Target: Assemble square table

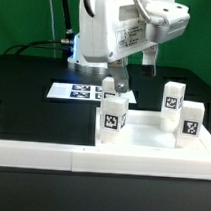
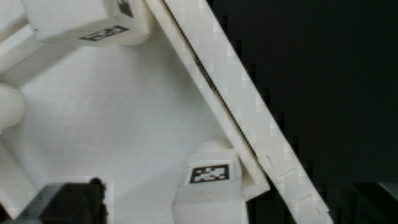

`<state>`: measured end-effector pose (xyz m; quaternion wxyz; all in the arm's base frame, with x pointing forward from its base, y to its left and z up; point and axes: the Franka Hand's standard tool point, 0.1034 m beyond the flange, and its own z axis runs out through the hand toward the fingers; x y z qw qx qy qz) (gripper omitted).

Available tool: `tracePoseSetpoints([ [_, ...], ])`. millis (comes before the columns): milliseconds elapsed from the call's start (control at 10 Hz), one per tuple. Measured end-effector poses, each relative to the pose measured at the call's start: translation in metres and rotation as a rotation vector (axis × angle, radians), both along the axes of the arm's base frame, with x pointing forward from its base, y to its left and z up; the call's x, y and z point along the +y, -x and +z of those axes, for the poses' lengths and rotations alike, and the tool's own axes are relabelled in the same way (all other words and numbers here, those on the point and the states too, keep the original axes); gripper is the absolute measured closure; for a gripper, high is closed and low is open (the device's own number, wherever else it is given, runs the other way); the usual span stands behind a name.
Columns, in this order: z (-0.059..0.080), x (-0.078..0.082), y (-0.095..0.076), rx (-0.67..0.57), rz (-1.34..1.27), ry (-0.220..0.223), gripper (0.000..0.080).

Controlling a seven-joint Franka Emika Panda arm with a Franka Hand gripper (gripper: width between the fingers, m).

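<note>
The square tabletop [image 1: 152, 141] lies on the black table [image 1: 25, 79] against the white barrier wall [image 1: 51, 154], legs [image 1: 113, 122] standing upright on it. Above it, the gripper [image 1: 116, 84] hangs, fingers spread, holding nothing.

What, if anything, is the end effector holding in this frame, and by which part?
Nothing is held. The end effector is open above the white plastic square tabletop; its dark fingertips stand wide apart with nothing between them.
</note>
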<state>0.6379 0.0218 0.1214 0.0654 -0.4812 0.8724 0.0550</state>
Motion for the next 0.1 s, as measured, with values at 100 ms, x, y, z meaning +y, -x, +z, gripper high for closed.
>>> tracePoseSetpoints([
  [100, -0.0002, 0.0000, 0.0001, 0.000, 0.000, 0.000, 0.0150],
])
